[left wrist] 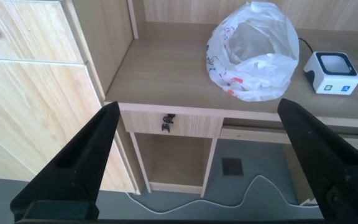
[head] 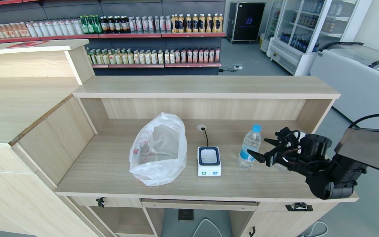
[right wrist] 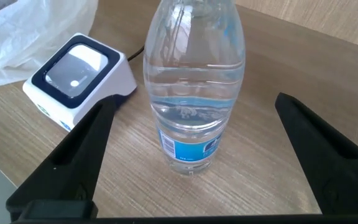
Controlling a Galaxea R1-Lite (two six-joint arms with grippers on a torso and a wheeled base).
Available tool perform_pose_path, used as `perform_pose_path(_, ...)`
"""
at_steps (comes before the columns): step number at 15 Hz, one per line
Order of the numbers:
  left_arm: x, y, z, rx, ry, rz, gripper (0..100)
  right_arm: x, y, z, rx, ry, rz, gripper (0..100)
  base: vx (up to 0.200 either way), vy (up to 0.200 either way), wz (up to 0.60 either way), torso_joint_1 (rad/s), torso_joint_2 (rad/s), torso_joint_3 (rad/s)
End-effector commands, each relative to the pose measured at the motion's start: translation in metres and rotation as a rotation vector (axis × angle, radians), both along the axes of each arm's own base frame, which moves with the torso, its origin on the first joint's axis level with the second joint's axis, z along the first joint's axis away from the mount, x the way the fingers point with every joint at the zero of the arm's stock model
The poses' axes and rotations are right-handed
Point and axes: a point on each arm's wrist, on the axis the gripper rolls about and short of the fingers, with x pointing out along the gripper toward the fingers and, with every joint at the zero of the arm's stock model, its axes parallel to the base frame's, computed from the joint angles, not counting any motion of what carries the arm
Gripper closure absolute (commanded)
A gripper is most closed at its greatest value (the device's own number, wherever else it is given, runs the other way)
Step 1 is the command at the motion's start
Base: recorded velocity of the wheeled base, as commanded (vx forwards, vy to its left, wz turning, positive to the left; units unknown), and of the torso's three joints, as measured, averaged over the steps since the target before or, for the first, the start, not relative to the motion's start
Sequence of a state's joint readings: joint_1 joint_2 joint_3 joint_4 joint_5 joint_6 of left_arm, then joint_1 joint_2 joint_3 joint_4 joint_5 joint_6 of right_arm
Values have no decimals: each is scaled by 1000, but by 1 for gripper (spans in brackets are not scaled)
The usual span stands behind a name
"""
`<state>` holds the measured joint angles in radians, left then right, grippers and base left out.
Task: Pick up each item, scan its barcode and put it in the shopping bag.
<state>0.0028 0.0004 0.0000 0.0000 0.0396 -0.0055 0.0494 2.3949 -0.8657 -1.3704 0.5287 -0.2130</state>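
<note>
The shopping bag (head: 158, 149), well beyond the right gripper's (head: 257, 145) wide-spread jaws, looks empty, though its folds may hide something, so I judge nothing is bagged yet. The water bottle (right wrist: 194, 87) stands between those jaws, ungripped, long axis vertical, cap up. The scanner (head: 209, 161) is just past it. The left gripper (left wrist: 197, 104) is spread wide, holding nothing.

head: above, down on counter (head: 110, 171) | left wrist: low, far | right wrist: near bottle (right wrist: 194, 93) | shared: scanner (head: 209, 160)
</note>
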Motion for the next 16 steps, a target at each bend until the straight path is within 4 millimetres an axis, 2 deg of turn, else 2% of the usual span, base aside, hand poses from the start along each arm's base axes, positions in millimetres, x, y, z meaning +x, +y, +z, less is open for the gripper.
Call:
perform_pose_path(1,0,0,0,-1,0,1,0,3,3,-7,0,7,8,0,0,0,0,0,0,0)
perform_pose_path(8,0,0,0,-1,0,1,0,11,12,-19,8,9,64,0,0,0,0,0,0,0)
perform_pose_path(16,0,0,0,-1,0,1,0,33,25,-28,38,-41,128,0,0,0,0,0,0,0)
